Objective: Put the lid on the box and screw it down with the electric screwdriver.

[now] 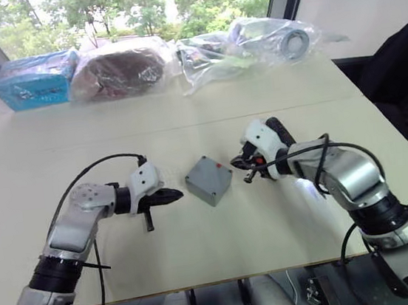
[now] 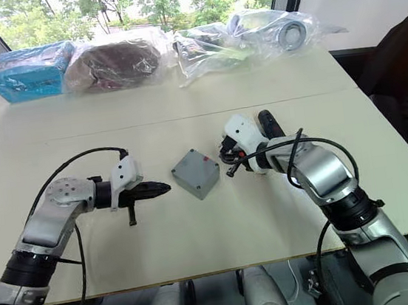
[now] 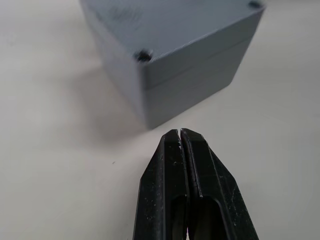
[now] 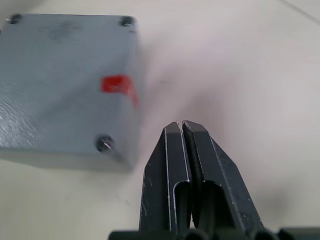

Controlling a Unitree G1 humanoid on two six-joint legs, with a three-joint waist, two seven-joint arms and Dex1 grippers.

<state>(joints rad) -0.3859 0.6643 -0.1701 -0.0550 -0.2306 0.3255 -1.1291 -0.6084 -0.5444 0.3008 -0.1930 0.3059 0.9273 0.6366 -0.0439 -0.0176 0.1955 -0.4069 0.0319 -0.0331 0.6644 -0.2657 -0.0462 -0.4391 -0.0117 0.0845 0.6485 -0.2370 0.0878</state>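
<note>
Between the two arms, near the middle of the pale surface (image 1: 199, 235), sits the box (image 1: 209, 180) with the lid (image 4: 65, 75) already on top of it. The left wrist view shows the seam where lid meets box running level around the sides, so the lid looks properly seated. Dark screw heads show at the lid corners, two in the left wrist view and three in the right wrist view; whether every corner is filled and driven fully home cannot be told. A small red mark lies on the lid's top face near one edge.

The left gripper (image 1: 166, 196) rests just beside the box on the robot's left, its jaws clenched together with nothing between them. The right gripper (image 1: 241, 162) sits just beside the box on the robot's right, jaws likewise pressed closed and empty. Neither touches the box.

A black cylindrical object, probably the electric screwdriver (image 1: 280, 131), lies on the surface beyond the right wrist, partly hidden by the arm.

Judging from this, placing the lid is done and the screwing appears finished or nearly so. What may remain is a check of the last corner. Bagged items line the far edge.
</note>
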